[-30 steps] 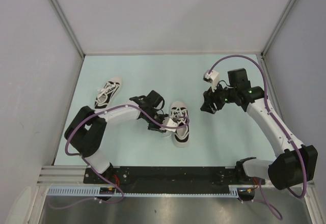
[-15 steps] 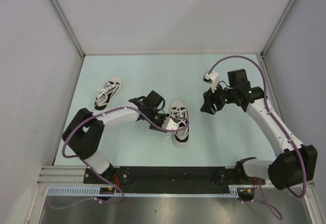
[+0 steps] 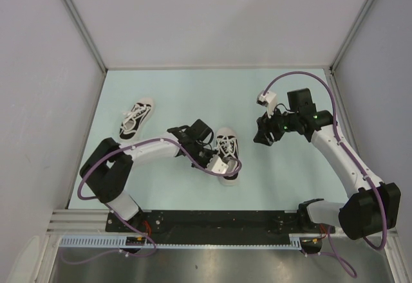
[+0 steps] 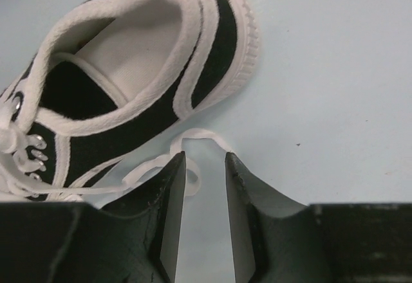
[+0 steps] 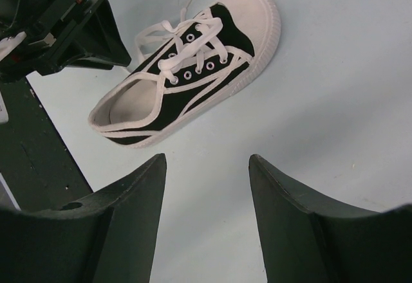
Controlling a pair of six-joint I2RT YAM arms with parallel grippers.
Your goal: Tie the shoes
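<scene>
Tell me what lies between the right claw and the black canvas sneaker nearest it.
Only bare pale-blue tabletop; the right wrist view shows it between right claw and black canvas sneaker.

1. A pale blue-green desk [image 3: 193, 90] fills the middle, evenly lit, with only soft shadows.
2. Plain light grey panels enclose it: a back wall [image 3: 219, 19], a left wall [image 3: 38, 103] and a right wall [image 3: 386, 58].
3. Slanting metal posts [image 3: 78, 22] mark the back corners.
4. Along the near edge run a black plate [image 3: 219, 219], a ribbed rail [image 3: 212, 241] and a brushed steel strip [image 3: 225, 267].
</scene>
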